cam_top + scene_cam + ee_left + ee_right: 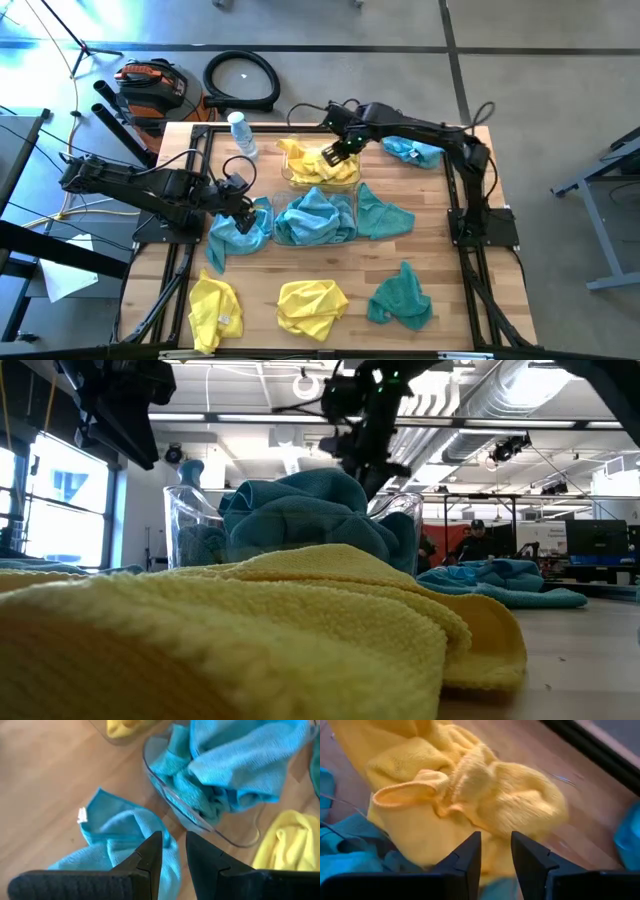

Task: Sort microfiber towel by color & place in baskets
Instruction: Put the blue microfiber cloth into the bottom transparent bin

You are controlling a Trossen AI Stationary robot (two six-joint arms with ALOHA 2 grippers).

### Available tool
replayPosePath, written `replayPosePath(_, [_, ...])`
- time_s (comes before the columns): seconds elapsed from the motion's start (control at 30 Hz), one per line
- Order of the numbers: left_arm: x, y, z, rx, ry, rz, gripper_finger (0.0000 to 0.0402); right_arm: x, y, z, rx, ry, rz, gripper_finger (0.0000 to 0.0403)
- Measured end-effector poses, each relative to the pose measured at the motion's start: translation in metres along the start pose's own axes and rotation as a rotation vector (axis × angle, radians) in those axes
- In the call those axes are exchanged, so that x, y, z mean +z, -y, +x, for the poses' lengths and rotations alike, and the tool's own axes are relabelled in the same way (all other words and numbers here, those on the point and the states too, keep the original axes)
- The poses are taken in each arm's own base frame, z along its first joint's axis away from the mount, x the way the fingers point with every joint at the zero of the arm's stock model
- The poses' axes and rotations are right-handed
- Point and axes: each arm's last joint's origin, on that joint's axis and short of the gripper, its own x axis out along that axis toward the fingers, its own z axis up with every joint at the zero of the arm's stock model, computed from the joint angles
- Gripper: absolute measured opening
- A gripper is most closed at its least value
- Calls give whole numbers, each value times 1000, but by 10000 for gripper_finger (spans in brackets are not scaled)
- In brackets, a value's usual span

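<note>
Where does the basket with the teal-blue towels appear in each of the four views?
High view: basket of teal-blue towels, table centre.
Low view: basket behind the yellow towel.
Left wrist view: its clear rim is visible.
Right wrist view: cannot tell.
Shared landmark: the heaped teal-blue towels.

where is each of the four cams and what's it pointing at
High view: above the table, looking straight down; both arms show, right gripper over the yellow-towel basket.
Low view: at table-top height, looking level past a yellow towel to the teal-filled basket; arms hang above.
Left wrist view: looks past its fingers at a teal towel.
Right wrist view: looks past its fingers at yellow towels.
Shared: high and left wrist views both show the teal-filled basket.
</note>
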Motion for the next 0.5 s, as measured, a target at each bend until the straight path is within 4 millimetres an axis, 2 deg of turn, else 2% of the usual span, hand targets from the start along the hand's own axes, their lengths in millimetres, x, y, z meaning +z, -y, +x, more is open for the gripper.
replayPosePath(0.1, [-2, 2, -1, -20, -19, 27, 76, -16, -8, -20, -47, 2, -18, 102])
replayPosePath(0.2, [-5, 4, -2, -33, -28, 46, 76, -41, -19, -28, -63, -12, -14, 89])
replayPosePath(0.33, [-11, 9, -4, -59, -44, 81, 76, -82, -27, -32, -71, -4, 17, 56])
replayPosePath(0.5, [-17, 13, -6, -82, -58, 108, 76, -141, -30, -49, -12, 56, 83, 9])
